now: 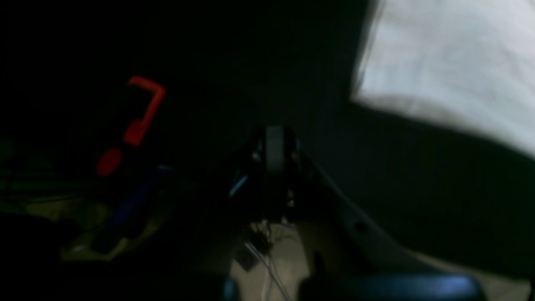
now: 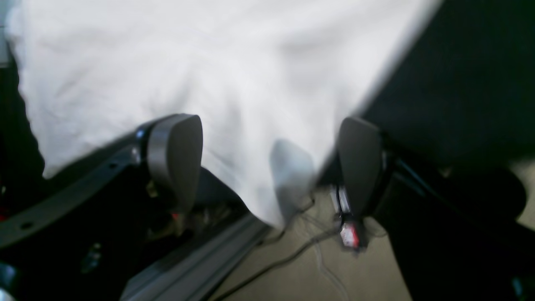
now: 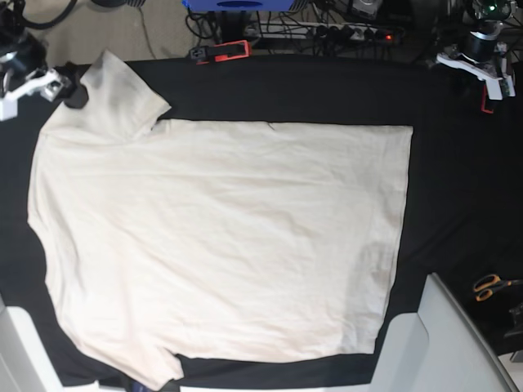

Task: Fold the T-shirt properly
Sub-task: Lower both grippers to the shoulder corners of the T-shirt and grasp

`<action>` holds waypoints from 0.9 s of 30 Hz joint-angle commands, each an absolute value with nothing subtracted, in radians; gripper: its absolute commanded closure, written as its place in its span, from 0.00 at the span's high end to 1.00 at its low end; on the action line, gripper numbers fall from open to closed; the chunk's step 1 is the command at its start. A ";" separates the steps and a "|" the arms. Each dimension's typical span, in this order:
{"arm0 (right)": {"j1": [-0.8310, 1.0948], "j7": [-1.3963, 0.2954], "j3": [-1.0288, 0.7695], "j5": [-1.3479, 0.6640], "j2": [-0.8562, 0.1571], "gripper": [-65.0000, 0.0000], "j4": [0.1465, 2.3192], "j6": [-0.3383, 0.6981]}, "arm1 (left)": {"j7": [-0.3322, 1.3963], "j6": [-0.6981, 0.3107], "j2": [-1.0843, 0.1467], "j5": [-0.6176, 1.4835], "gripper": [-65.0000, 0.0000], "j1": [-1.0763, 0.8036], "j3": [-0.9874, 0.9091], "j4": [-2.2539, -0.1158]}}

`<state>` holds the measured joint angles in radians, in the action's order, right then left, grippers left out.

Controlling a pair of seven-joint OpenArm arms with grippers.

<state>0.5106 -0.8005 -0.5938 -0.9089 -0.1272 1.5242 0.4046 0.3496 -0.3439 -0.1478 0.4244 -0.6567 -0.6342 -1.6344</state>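
Observation:
The cream T-shirt (image 3: 221,237) lies spread flat on the black table cloth (image 3: 458,180), with its hem toward the right and one sleeve (image 3: 110,94) at the far left corner. My right gripper (image 3: 69,88) sits at that sleeve's edge. In the right wrist view its fingers (image 2: 175,159) stand wide apart, open, with the sleeve cloth (image 2: 209,75) lying loose between and beyond them. My left gripper (image 3: 489,82) hangs over the far right corner, away from the shirt. In the dark left wrist view its fingers (image 1: 273,154) are pressed together, shut and empty, and the shirt (image 1: 451,62) shows at the upper right.
A red clamp (image 3: 225,51) grips the table's far edge, with a power strip (image 3: 343,33) and cables behind it. Orange-handled scissors (image 3: 490,286) lie at the right edge. A pale grey panel (image 3: 445,343) juts in at the near right corner.

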 commanded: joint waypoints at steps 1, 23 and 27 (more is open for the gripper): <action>0.495 -0.802 -0.607 -0.928 -0.139 0.74 1.518 0.417 | 0.325 -0.377 -0.157 0.435 0.00 -0.664 -0.639 -1.643; 0.461 -0.858 -0.596 -0.928 -0.159 0.73 1.374 0.532 | 0.329 -0.423 -0.154 0.432 0.00 -0.634 -0.641 -1.639; 0.461 -0.855 -0.553 -0.928 -0.159 0.61 1.371 0.532 | 0.329 -0.423 -0.154 0.432 0.00 -0.634 -0.641 -1.639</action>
